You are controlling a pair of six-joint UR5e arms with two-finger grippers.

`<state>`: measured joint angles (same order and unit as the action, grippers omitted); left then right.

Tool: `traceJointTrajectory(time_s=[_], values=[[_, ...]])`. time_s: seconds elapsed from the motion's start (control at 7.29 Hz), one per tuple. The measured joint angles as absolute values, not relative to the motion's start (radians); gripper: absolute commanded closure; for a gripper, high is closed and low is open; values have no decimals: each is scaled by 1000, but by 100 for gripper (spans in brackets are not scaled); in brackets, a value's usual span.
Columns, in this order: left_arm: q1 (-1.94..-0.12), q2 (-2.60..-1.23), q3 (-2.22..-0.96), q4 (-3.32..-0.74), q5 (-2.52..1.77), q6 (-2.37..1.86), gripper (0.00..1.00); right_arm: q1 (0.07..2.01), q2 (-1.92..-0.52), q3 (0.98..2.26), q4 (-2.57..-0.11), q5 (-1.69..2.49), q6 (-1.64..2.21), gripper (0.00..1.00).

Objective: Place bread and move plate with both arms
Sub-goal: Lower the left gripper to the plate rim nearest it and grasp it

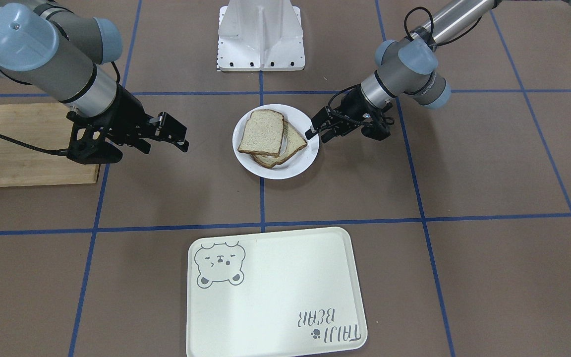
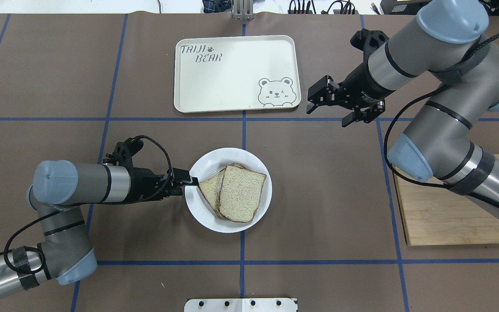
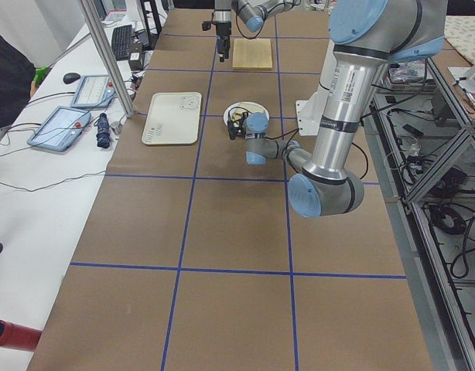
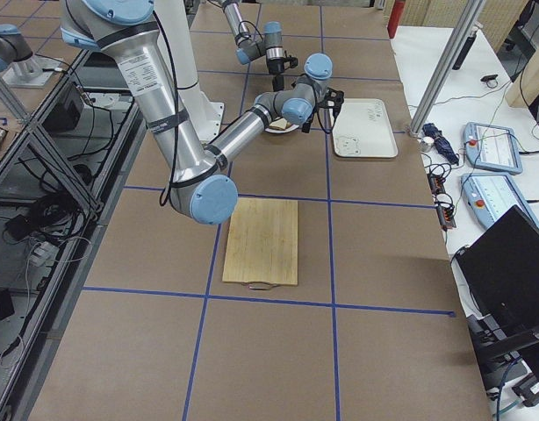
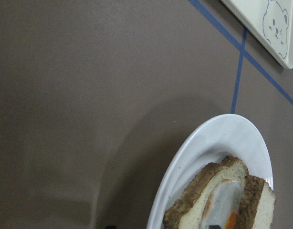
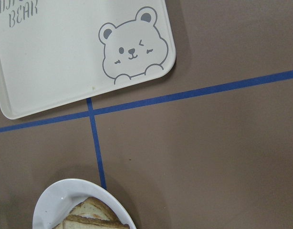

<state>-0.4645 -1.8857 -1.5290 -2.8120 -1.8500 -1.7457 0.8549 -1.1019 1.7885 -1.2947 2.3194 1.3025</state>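
The white plate (image 2: 197, 208) sits at the table's middle. The plain bread slice (image 2: 241, 193) lies on it, on top of a second slice (image 2: 209, 190). In the left wrist view, white and orange egg (image 5: 223, 198) shows between the two slices. My left gripper (image 2: 192, 180) is low at the plate's left rim, its tips on either side of the rim with a gap; in the front view it is at the plate's right (image 1: 313, 128). My right gripper (image 2: 326, 116) is open and empty, held above the table right of the tray.
The cream bear-print tray (image 2: 236, 73) lies beyond the plate, across a blue tape line. A wooden board (image 2: 448, 212) lies under my right arm. The robot's white base (image 1: 260, 34) stands behind the plate.
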Motion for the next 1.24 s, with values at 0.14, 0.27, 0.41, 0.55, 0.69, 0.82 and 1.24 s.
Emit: traceJointTrajectory(time_s=[0.14, 0.27, 0.41, 0.55, 0.69, 0.82, 1.24], values=[[-461, -1887, -1530, -2812, -1850, -1746, 29, 854, -1103, 1788, -1295, 2319, 1302, 0], [-453, -1887, -1530, -2812, -1849, -1746, 29, 852, -1103, 1786, -1295, 2320, 1302, 0], [-445, -1887, -1530, -2812, -1849, -1746, 31, 851, -1103, 1786, -1295, 2321, 1302, 0], [-436, -1888, -1531, -2812, -1848, -1746, 33, 851, -1103, 1787, -1295, 2322, 1302, 0], [-430, -1891, -1533, -2812, -1847, -1746, 41, 852, -1103, 1787, -1295, 2323, 1302, 0], [-427, -1892, -1532, -2812, -1847, -1746, 46, 853, -1103, 1787, -1295, 2328, 1302, 0], [-418, -1893, -1532, -2812, -1833, -1748, 82, 856, -1108, 1788, -1296, 2336, 1302, 0]])
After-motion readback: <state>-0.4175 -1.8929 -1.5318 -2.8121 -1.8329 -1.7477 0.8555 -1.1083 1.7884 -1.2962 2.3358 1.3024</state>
